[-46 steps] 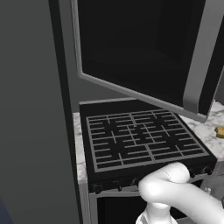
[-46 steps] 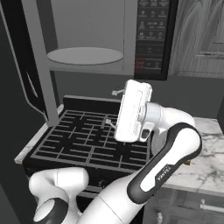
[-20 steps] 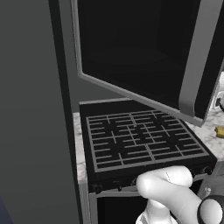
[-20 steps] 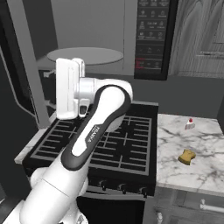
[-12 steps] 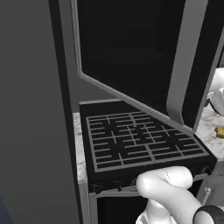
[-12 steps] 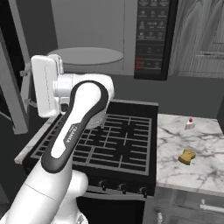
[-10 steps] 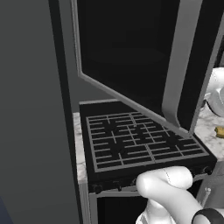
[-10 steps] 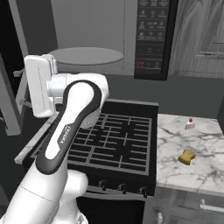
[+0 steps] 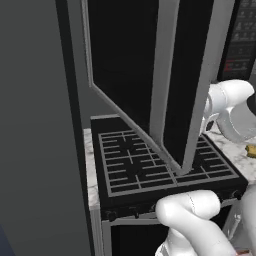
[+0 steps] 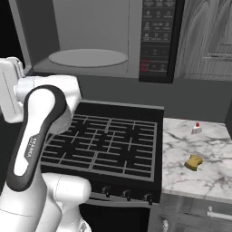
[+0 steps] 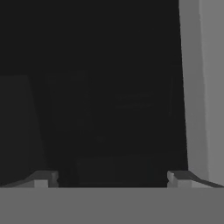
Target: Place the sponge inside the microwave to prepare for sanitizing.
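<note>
The sponge (image 10: 194,162), a small yellow-tan block, lies on the marble counter (image 10: 213,176) right of the stove; it also peeks in at the right edge of the left base view (image 9: 251,150). The microwave (image 10: 90,22) stands open above the stove, with its grey cavity and round turntable (image 10: 88,58) bare. Its dark glass door (image 9: 125,70) is swung far out. My gripper (image 11: 111,180) is open with nothing between its fingertips (image 11: 43,178). It faces the dark door glass, far left of the sponge. My white hand (image 10: 9,93) sits at the left edge.
The black grated stove (image 10: 106,145) lies below the microwave. A small white red-capped bottle (image 10: 196,128) stands on the counter behind the sponge. The black button panel (image 10: 156,36) is right of the cavity. Wooden cabinets (image 10: 208,36) hang at the right.
My arm has swung left across the stove, and the microwave door has opened wider with it. The sponge and bottle have not moved.
</note>
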